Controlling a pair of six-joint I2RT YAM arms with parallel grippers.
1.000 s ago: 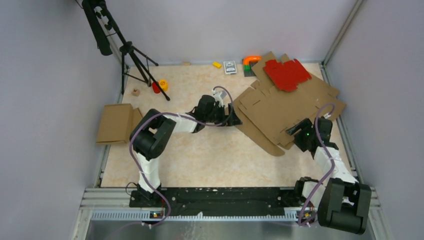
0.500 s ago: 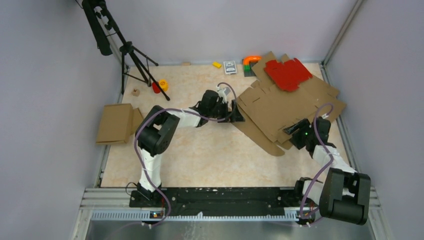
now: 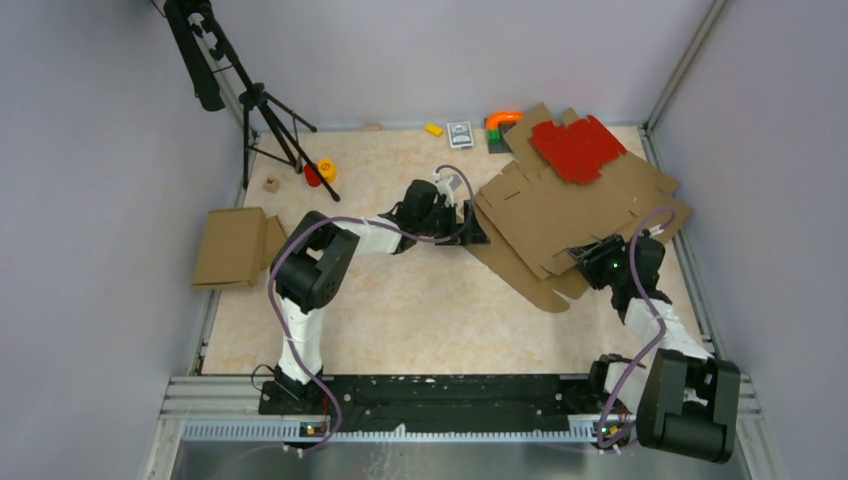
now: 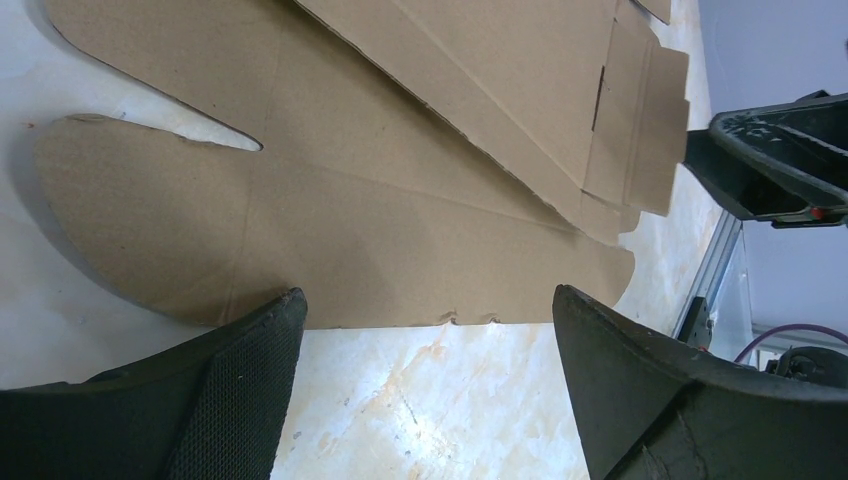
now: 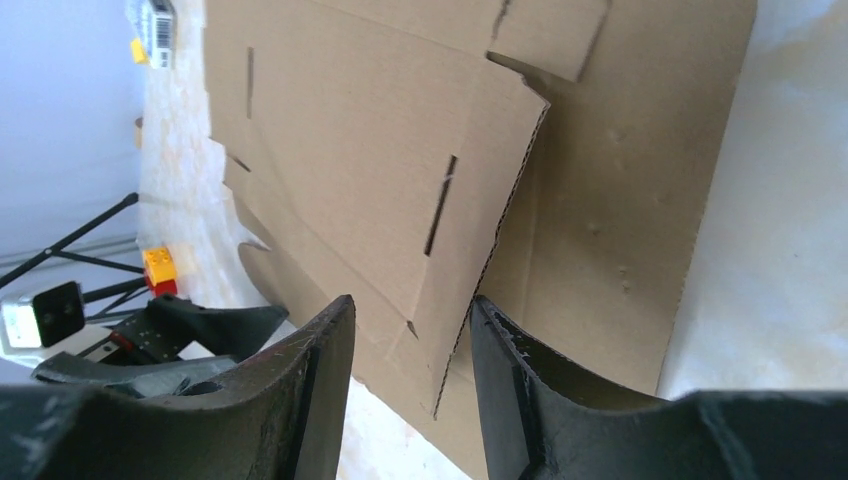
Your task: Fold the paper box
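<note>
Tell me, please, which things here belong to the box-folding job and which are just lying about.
Job: paper box, left gripper, right gripper.
Lying about: red sheet, tripod, flat carton, yellow block.

Both arms same build, the left arm point(image 3: 310, 275) and the right arm point(image 3: 665, 335): bulky black rounded joint housings, white tubular links between them. A thin lilac cable point(image 3: 281, 322) runs in loose loops along each. Both are bolted to a long black base rail point(image 3: 440, 390) on silver extrusion. A small green light point(image 3: 611, 266) is lit on the right wrist. Fingers of the left gripper point(image 4: 430, 320): matte black, curved, with a fine dotted inner pad point(image 4: 245, 385). Fingers of the right gripper point(image 5: 410, 330): black, edges scuffed pale.
</note>
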